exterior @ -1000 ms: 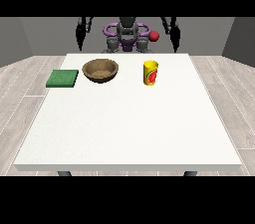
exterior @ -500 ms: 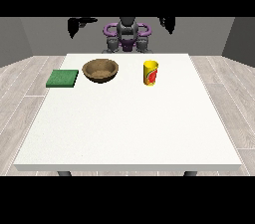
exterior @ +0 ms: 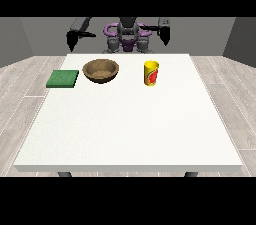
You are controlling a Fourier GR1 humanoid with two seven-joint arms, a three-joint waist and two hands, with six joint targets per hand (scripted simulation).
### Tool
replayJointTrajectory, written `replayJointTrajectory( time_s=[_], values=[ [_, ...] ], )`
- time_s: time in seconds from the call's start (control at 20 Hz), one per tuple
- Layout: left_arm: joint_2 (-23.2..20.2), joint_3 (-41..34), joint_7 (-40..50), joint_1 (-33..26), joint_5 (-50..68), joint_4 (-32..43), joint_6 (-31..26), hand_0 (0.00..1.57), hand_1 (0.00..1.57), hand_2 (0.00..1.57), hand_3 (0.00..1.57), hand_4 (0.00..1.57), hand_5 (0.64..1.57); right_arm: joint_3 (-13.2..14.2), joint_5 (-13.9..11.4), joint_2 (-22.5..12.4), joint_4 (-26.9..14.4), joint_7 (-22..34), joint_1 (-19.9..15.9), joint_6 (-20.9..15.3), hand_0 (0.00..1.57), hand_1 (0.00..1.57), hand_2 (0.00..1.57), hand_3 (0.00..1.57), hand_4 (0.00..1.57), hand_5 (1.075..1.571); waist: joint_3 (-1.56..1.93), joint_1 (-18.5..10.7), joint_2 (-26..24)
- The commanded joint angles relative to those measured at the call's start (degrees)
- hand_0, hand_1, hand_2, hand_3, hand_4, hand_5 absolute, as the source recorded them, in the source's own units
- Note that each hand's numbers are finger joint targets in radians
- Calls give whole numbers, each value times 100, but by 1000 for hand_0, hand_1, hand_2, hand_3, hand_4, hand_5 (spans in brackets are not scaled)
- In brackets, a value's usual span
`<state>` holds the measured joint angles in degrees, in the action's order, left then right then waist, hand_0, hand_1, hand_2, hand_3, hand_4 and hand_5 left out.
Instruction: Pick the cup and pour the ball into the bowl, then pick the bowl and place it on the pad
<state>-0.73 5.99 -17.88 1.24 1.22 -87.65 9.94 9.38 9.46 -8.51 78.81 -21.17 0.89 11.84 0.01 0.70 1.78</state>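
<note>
On the white table (exterior: 130,129) I log three items, all in the far half, set in a rough row from side to side.

Item one: a green pad (exterior: 63,78), flat, square, at the view's left edge of the tabletop, its outer side lying over or just at the table's edge.

Item two: a brown bowl (exterior: 101,70), upright, just beside the pad toward the view's right and apart from it. I see nothing inside it from this angle.

Item three: a yellow cup (exterior: 151,73) with a red mark on its side, upright, to the view's right of the bowl with a clear gap between them. The ball is not visible to me; whether it sits inside the cup I cannot tell.

Behind the table's far edge I note the robot's torso (exterior: 127,34), grey and purple, centred between the bowl and the cup.

Hand at the view's left (exterior: 72,40): raised above and behind the far left corner of the table, hanging downward from a bent arm, touching nothing. It is too small and dark for me to say how it is set.

Hand at the view's right (exterior: 165,35): likewise raised behind the far edge, pointing down, well apart from the cup and holding nothing that I can see. Its set I cannot tell either.
</note>
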Motion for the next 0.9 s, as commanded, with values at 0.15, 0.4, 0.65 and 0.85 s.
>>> replayJointTrajectory(
  time_s=[0.15,0.4,0.65,0.85],
  values=[
    [-149,-424,-423,1166,-45,798,-78,0,0,0,0,0,1444,498,169,-323,-977,-571,-1197,111,0,0,0,0,0,1557,1,-70,868],
    [-114,-899,-1174,1746,16,1756,89,0,0,0,0,0,1460,435,149,-406,-1394,-1068,-1348,495,0,0,0,0,0,1549,-1,192,1297],
    [-186,-1194,-1616,2164,42,2495,177,0,0,0,0,0,1428,339,-111,-276,-1928,-1800,-1395,509,0,0,0,0,0,1547,0,277,1467],
    [-495,-1499,-1818,2526,256,3175,-171,0,0,0,0,0,1413,420,-41,-319,-2246,-1812,-1725,502,0,0,0,0,0,1548,-1,266,1542]
  ],
)
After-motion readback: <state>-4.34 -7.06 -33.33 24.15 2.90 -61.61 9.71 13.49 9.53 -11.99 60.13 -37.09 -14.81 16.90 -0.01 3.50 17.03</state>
